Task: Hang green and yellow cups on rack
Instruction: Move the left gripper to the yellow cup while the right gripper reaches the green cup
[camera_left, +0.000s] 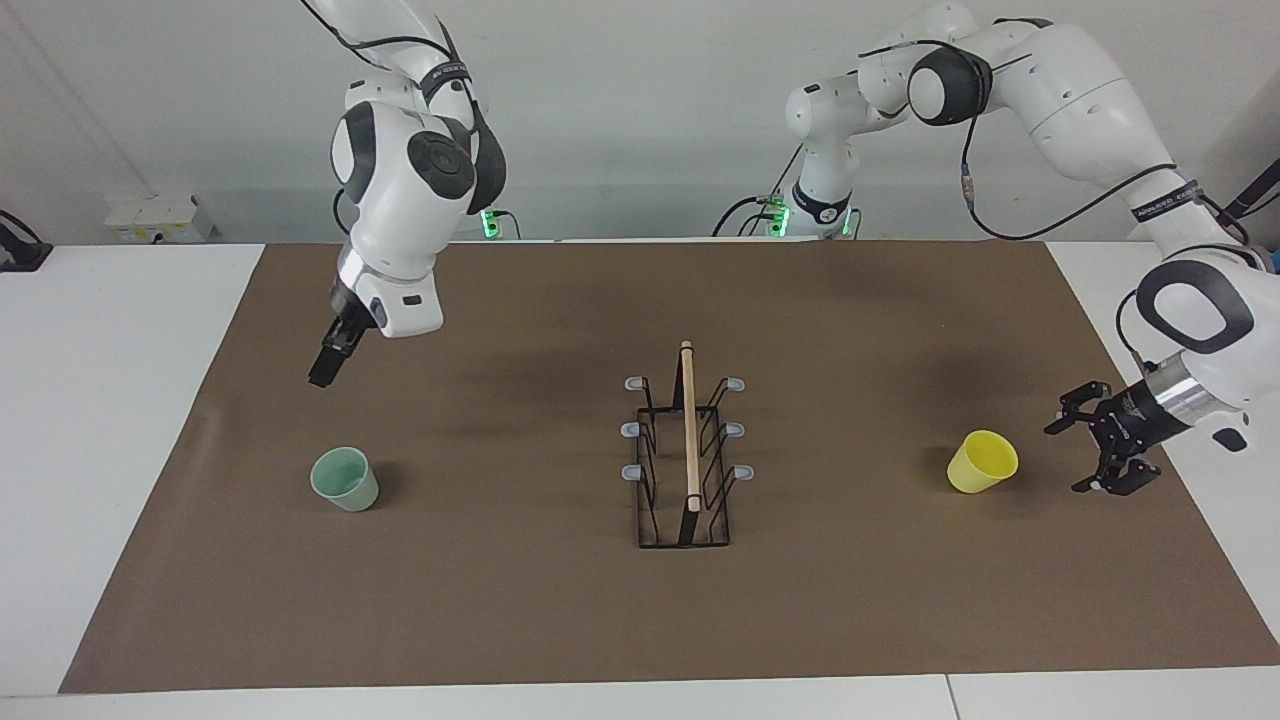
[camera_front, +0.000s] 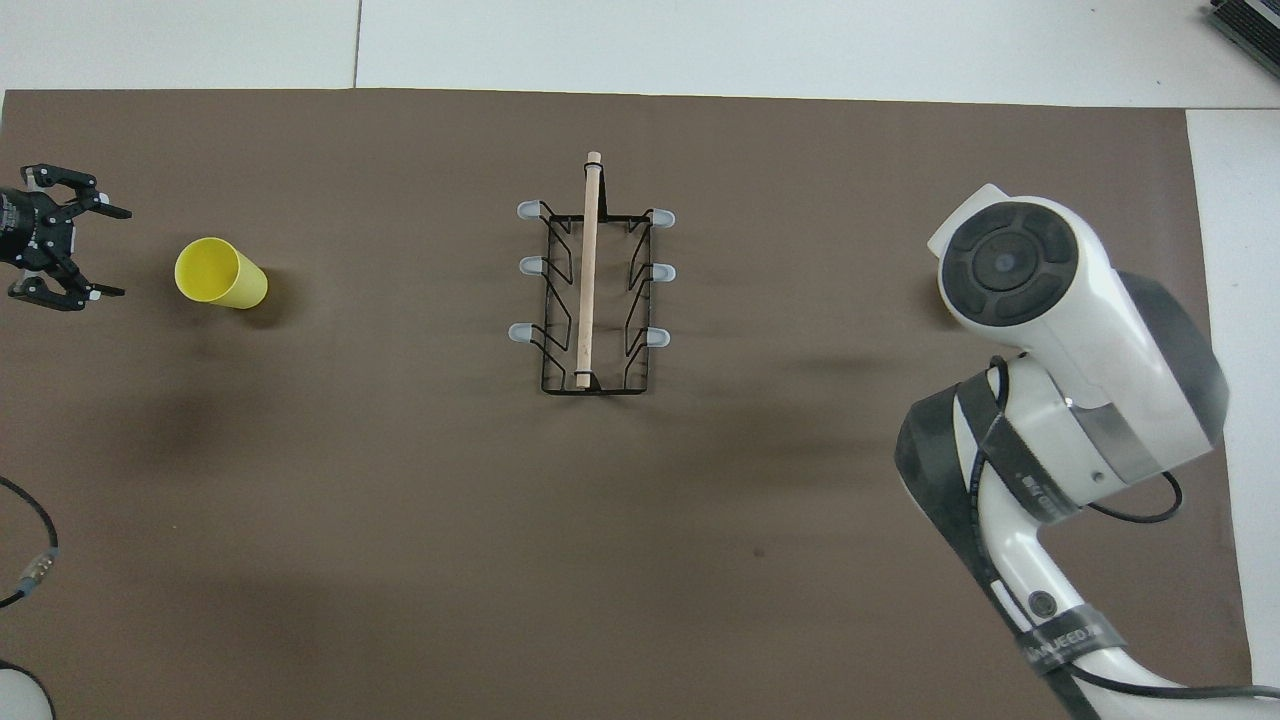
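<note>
On the brown-matted counter the rack stands midway between the arms, all six pegs bare. Yellow cup stands upright toward the left arm's end, mouth up; the left gripper hangs just beside it with fingers spread and empty. Green cup sits toward the right arm's end, mouth up; the right gripper hangs over the mat near it, finger state not discernible. Both cups look light, thin-walled and smooth, likely to skid or flex; a gentle pinch across the rim wall, one finger inside, seems the surest hold.
</note>
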